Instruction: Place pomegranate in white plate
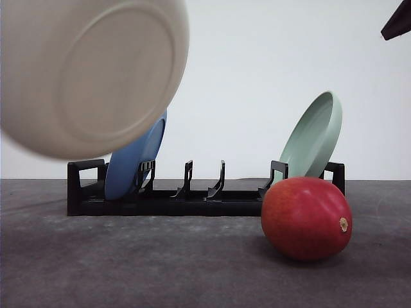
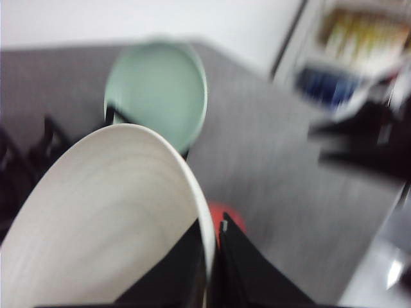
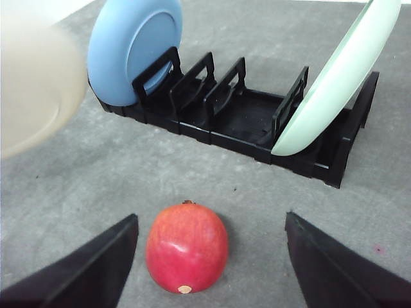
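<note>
You had bare table (image 3: 83, 186) on both sides of the pomegranate (image 3: 187, 247); behind it the black rack (image 3: 244, 122) with its blue plate (image 3: 131, 48) and green plate (image 3: 337, 77) blocked the way.

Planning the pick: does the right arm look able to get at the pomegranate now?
Probably yes: the right pincer hangs open above the pomegranate, fingers either side, nothing between; the rack stands beyond.

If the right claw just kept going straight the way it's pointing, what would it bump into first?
Probably the pomegranate: it lies on the table between the open fingers of the right gripper. Behind it stands the black rack, though depth is hard to judge.
</note>
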{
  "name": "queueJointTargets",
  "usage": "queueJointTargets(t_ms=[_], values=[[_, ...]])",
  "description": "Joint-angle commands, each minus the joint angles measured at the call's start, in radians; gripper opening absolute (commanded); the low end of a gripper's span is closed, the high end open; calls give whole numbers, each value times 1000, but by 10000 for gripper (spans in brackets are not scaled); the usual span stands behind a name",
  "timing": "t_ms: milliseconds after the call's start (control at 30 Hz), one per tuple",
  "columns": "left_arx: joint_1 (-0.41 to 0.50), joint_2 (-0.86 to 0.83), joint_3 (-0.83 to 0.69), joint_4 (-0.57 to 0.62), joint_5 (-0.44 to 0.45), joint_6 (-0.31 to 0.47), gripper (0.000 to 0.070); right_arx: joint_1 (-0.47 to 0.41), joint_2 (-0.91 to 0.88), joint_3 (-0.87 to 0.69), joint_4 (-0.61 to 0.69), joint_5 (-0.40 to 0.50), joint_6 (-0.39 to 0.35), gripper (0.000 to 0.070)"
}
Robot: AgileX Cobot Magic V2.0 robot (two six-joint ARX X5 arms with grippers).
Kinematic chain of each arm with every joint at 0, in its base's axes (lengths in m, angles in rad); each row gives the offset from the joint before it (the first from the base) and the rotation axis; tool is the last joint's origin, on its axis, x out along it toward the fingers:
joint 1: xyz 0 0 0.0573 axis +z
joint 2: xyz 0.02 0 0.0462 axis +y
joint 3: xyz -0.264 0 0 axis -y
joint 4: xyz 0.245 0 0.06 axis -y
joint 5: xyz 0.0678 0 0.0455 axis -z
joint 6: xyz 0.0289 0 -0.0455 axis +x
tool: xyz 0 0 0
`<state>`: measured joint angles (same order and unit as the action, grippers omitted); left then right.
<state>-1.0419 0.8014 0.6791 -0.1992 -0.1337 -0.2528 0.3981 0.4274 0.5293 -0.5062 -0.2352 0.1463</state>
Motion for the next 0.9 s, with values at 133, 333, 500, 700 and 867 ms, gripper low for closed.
queueJointTargets(t_ms=[133, 333, 500, 700, 867], values=[[-65, 63, 10, -94, -30, 204, 6, 5, 2, 14, 3, 0, 2, 450], [-128, 209, 10, -60, -140, 300, 7, 5, 2, 14, 3, 0, 2, 450], [-178, 374, 10, 62, -213, 324, 8, 5, 2, 14, 3, 0, 2, 450], [-217, 558, -1, 196, -315, 324, 9, 5, 2, 14, -7, 0, 2, 450], [-222, 660, -8, 249, -318, 336, 9, 5, 2, 14, -29, 0, 3, 450]])
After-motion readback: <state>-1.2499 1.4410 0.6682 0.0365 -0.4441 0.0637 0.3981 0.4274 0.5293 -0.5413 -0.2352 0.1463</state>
